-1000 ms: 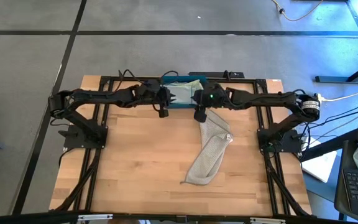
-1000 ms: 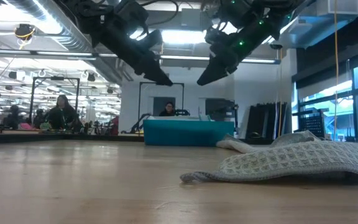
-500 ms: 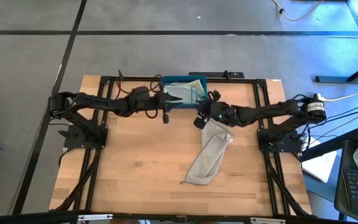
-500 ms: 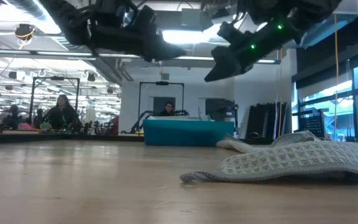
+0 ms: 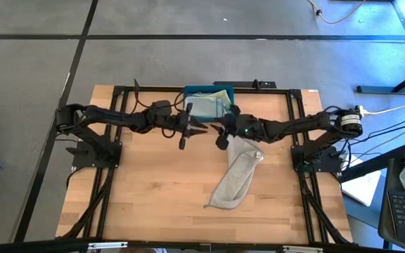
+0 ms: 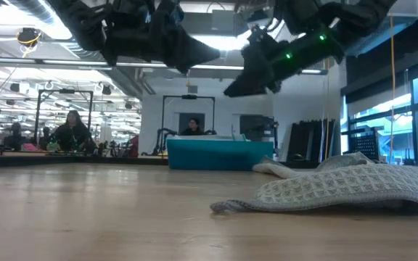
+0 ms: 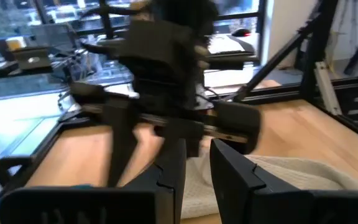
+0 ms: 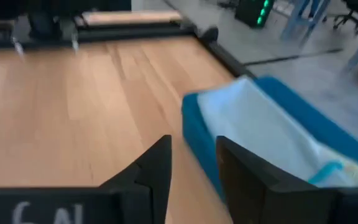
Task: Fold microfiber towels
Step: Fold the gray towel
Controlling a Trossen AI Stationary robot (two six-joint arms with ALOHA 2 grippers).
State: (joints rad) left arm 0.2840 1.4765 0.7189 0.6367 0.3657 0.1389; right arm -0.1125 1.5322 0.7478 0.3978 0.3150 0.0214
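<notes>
Two dark robot arms meet above a wooden tabletop [image 5: 153,204] with one towel spread on it.

A pale grey-beige waffle-weave microfiber towel [image 5: 238,174] lies crumpled just in front of the rigid teal plastic bin [image 5: 206,105] holding more cloths. The left gripper [image 5: 185,133] and right gripper [image 5: 221,138] hover empty, fingers slightly apart.

We've got a pale wooden table [image 5: 146,204]. A grey-beige towel [image 5: 239,174] lies crumpled right of centre, stretched toward the near edge. At the far edge's middle sits a teal bin [image 5: 208,104], cloths inside.
</notes>
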